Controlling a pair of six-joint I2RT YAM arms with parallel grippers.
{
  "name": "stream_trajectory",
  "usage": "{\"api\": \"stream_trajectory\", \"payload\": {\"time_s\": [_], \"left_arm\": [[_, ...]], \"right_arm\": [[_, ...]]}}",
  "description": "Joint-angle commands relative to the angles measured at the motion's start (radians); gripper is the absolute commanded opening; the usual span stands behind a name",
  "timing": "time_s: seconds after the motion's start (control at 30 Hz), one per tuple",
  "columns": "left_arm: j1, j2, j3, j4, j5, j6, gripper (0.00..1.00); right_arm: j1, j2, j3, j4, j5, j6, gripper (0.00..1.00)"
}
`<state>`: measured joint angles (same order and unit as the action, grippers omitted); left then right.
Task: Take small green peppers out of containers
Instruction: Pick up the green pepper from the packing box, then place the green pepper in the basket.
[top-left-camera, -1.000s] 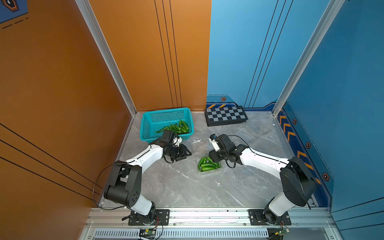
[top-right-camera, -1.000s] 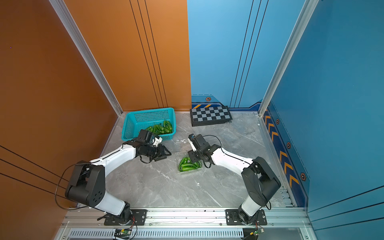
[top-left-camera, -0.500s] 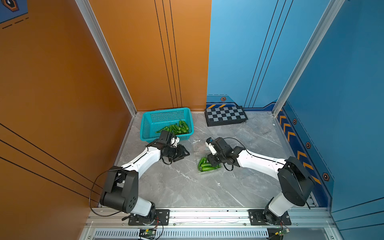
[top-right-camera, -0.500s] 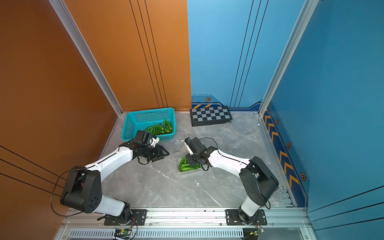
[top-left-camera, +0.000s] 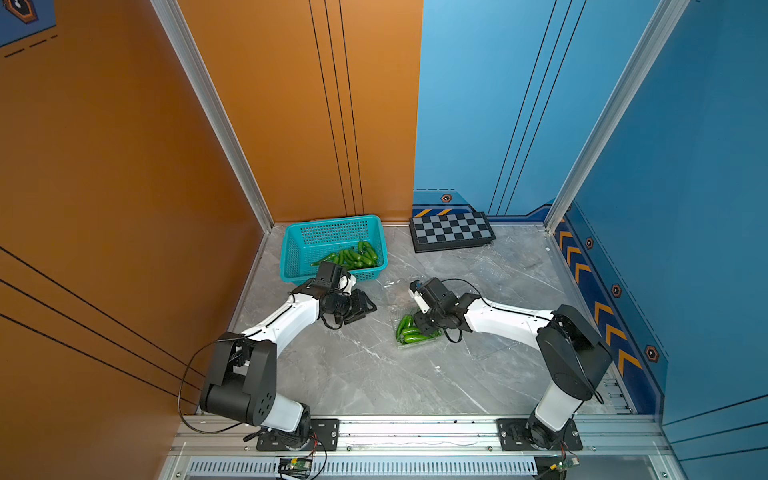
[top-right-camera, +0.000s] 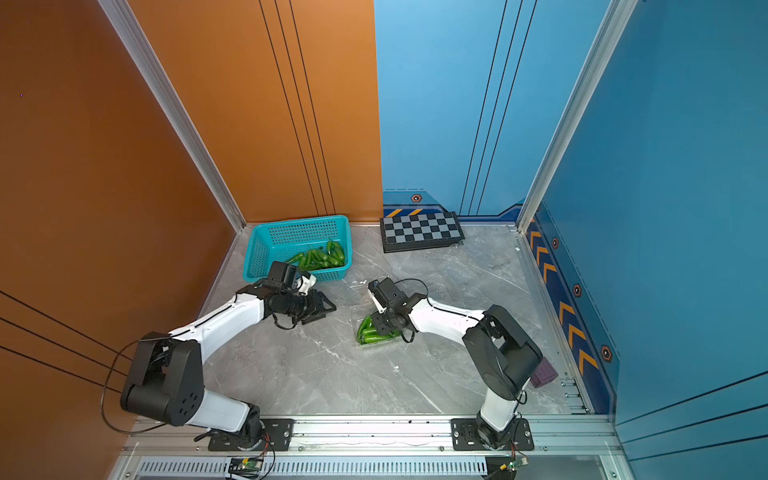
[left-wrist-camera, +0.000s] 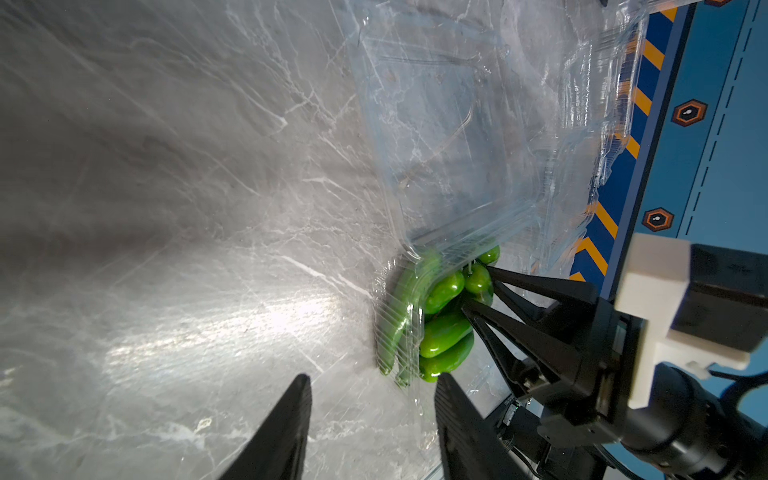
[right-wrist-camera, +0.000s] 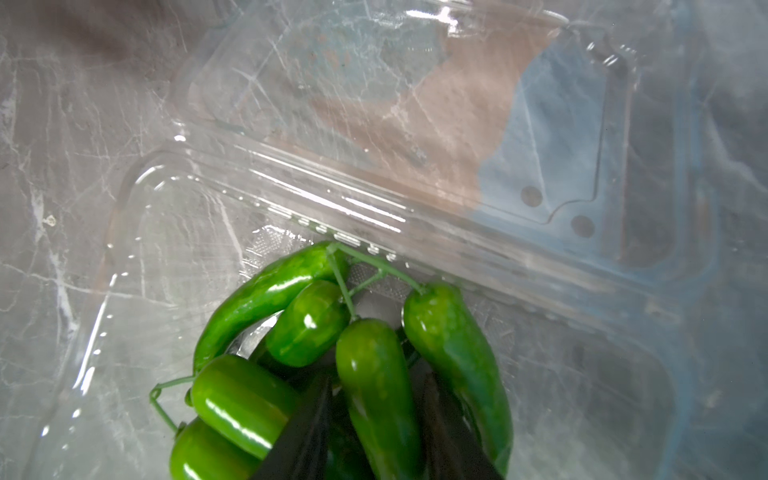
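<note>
1. Basket (top-left-camera: 332, 235) (top-right-camera: 299, 237): set at the back left, by the orange wall. A heap of peppers (top-left-camera: 353, 257) (top-right-camera: 322, 257) is noted in its near right corner in both top views.
2. Left gripper (top-left-camera: 368, 307) (top-right-camera: 326, 309) (left-wrist-camera: 374, 415): held low over the table (top-left-camera: 374, 374), just in front of the basket. It is aimed at the container and is apart from it. In the left wrist view its fingers (left-wrist-camera: 286, 428) are seen spread, with only bare table between them.
3. Container (top-left-camera: 400, 309) (left-wrist-camera: 449, 124) (right-wrist-camera: 415, 124): placed mid-table between the two grippers. Its lid is open and laid back flat on the far side.
4. Container peppers (top-left-camera: 409, 332) (top-right-camera: 370, 332) (left-wrist-camera: 444, 332) (right-wrist-camera: 257, 299): several glossy ones are bunched in the tray, touching each other, with thin stems toward the hinge.
5. Right gripper (top-left-camera: 426, 328) (left-wrist-camera: 476, 286) (right-wrist-camera: 374, 382): lowered into the tray among these peppers. In the right wrist view its two dark fingers (right-wrist-camera: 307, 428) are seen on either side of one pepper (right-wrist-camera: 378, 415), close against it. Whether that pepper is actually pinched cannot be told.
6. Checkerboard (top-left-camera: 451, 235) (top-right-camera: 422, 232): lying at the foot of the blue back wall, well apart from the container.
7. Second container (top-left-camera: 492, 266) (top-right-camera: 461, 266): faintly seen on the table near the checkerboard.
8. Purple block (top-right-camera: 544, 374): partly hidden behind the right arm, in a top view.
</note>
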<state>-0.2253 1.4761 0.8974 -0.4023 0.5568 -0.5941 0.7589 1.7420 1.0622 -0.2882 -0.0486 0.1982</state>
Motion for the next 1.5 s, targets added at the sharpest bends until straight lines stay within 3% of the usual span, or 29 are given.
{"api": "stream_trajectory", "payload": {"time_s": [0.0, 0.07, 0.2, 0.77, 0.97, 1.17, 1.47], "left_arm": [[0.012, -0.02, -0.015, -0.02, -0.008, 0.022, 0.51], [0.015, -0.019, -0.017, -0.02, -0.008, 0.023, 0.5], [0.018, -0.014, -0.016, -0.02, -0.006, 0.024, 0.5], [0.033, -0.067, -0.001, -0.02, -0.026, 0.013, 0.5], [0.064, -0.118, -0.009, -0.02, -0.044, -0.001, 0.5], [0.082, -0.164, -0.032, -0.02, -0.04, -0.015, 0.52], [0.136, -0.32, -0.126, -0.02, -0.049, -0.059, 0.57]], "right_arm": [[-0.006, 0.014, 0.024, -0.019, 0.02, -0.004, 0.31], [-0.007, 0.01, 0.023, -0.019, 0.026, -0.005, 0.23], [-0.009, 0.001, 0.02, -0.019, 0.036, -0.006, 0.17], [-0.013, -0.258, 0.031, -0.088, 0.012, -0.024, 0.1], [-0.014, -0.295, 0.13, -0.083, -0.025, -0.054, 0.11], [-0.021, -0.142, 0.371, -0.066, -0.109, -0.107, 0.12], [-0.092, 0.305, 0.826, 0.008, -0.306, -0.095, 0.12]]}}
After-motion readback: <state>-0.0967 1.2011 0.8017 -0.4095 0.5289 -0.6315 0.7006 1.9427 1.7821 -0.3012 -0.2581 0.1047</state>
